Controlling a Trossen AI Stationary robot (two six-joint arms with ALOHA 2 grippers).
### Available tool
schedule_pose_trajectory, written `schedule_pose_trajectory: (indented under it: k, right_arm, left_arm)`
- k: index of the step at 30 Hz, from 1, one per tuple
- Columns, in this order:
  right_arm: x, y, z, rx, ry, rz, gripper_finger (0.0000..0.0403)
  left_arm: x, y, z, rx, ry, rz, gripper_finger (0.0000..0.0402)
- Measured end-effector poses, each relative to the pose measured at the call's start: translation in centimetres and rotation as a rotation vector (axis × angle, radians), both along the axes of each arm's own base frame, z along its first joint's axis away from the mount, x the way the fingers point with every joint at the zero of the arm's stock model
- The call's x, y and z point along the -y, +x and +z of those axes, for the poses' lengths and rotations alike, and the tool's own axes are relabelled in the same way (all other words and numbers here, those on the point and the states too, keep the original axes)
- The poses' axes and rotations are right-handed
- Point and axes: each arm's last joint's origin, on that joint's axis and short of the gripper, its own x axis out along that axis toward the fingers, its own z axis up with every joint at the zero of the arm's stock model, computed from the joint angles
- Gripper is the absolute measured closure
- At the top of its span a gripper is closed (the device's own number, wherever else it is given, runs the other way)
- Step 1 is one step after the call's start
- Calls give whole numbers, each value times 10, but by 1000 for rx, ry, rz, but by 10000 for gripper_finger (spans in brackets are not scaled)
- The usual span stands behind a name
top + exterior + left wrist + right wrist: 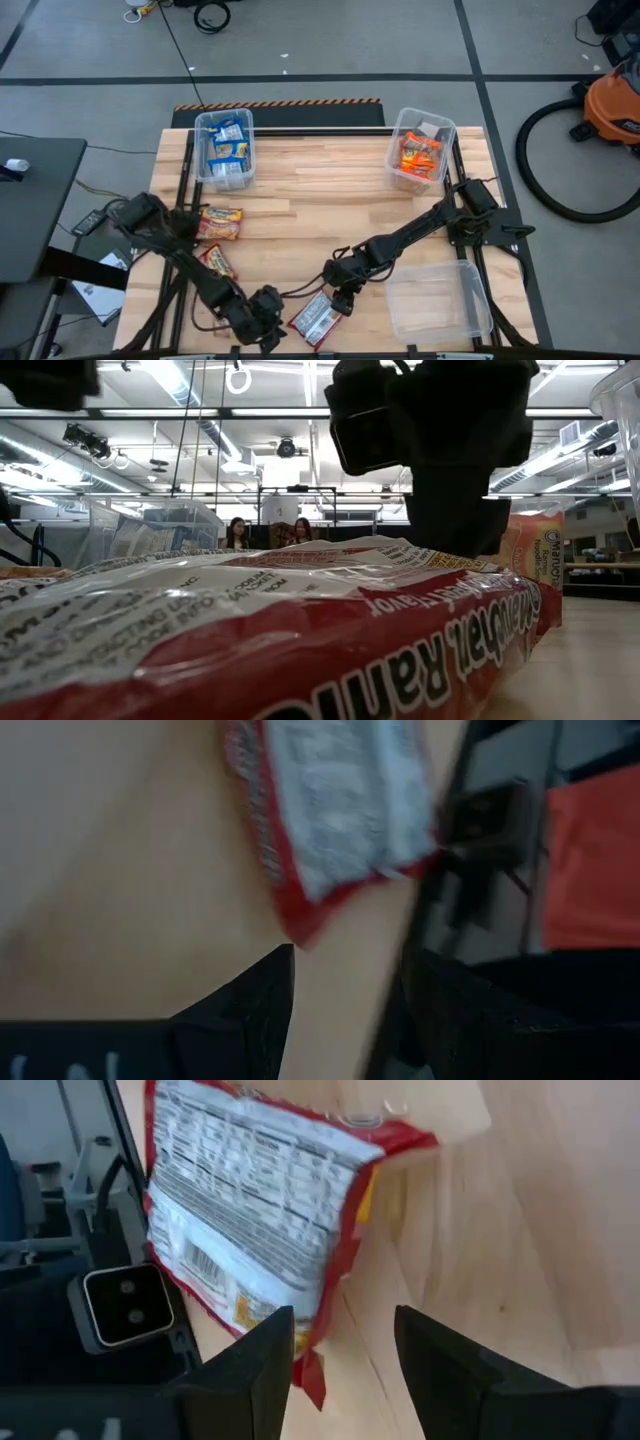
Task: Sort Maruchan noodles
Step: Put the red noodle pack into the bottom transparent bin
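A red Maruchan packet (318, 320) lies flat near the table's front edge with its white printed back up (250, 1210). My left gripper (275, 325) stands open just left of it, and the packet (330, 810) lies ahead of its fingers. My right gripper (345, 298) hovers open at the packet's far right corner; that corner (312, 1372) shows between its fingers (345, 1342). In the low view the packet (300, 630) fills the foreground under a dark gripper (440, 460). Three more packets (220, 222) (217, 262) lie flat on the table's left side.
A clear bin with blue packets (225, 148) stands at the far left and one with orange packets (420, 150) at the far right. An empty clear bin (435, 300) sits at the near right, close to my right arm. Bare wood lies mid-table.
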Motion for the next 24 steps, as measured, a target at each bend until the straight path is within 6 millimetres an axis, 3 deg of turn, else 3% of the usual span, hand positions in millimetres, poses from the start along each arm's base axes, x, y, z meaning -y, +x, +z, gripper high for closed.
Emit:
schedule_pose_trajectory:
  k: [8,16,24]
  right_arm:
    - [0,1,1,35,-23,34,232]
    - [-1,1,1,46,-9,80,252]
    - [-3,5,-14,18,43,106,267]
  left_arm:
    - [-15,17,-25,-45,86,22,210]
    - [-20,23,-27,-36,91,23,210]
    - [-21,25,-27,-27,92,28,210]
